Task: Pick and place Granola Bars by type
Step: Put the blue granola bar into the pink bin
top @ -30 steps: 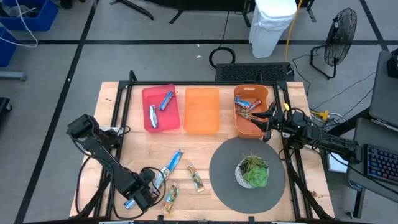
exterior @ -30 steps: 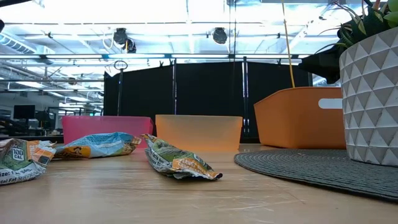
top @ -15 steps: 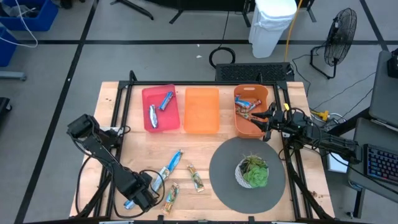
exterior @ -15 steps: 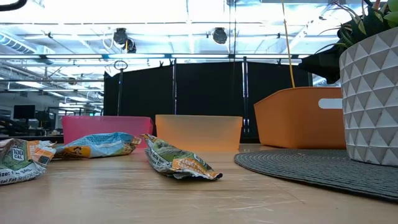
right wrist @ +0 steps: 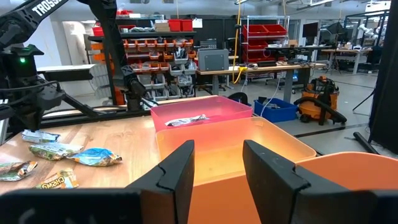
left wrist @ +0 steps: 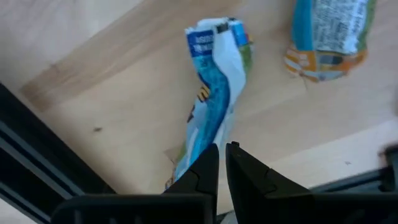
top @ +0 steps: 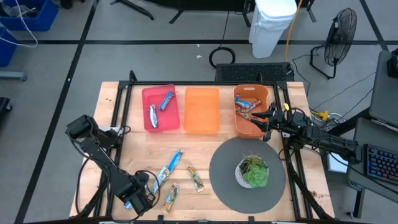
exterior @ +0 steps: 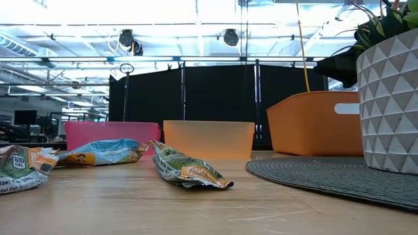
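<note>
My left gripper (top: 134, 198) is near the table's near-left corner, nearly shut above a blue-and-white foil bar (left wrist: 214, 93). Four more bars lie flat on the wood: two blue ones (top: 169, 167), a green one (top: 196, 178) and a gold-brown one (top: 171, 197). One blue bar and one silver-grey bar lie in the pink bin (top: 160, 109). Several bars lie in the dark orange bin (top: 250, 112). My right gripper (top: 267, 121) waits open at that bin's right rim. My left gripper holds nothing; the blue-and-white bar lies on the wood below its two fingertips (left wrist: 208, 165). The bar runs on away from the fingers, twisted along its length.
A light orange bin (top: 202, 110) stands between the pink and dark orange bins. A potted plant (top: 253, 172) sits on a round grey mat (top: 224, 168) at the near right. Black frame rails (top: 121, 118) run along the table's left and right sides.
My left gripper has moved a little toward the table's near-left corner. Its dark shape has left the top of the low view. The bars and my right arm have stayed put.
</note>
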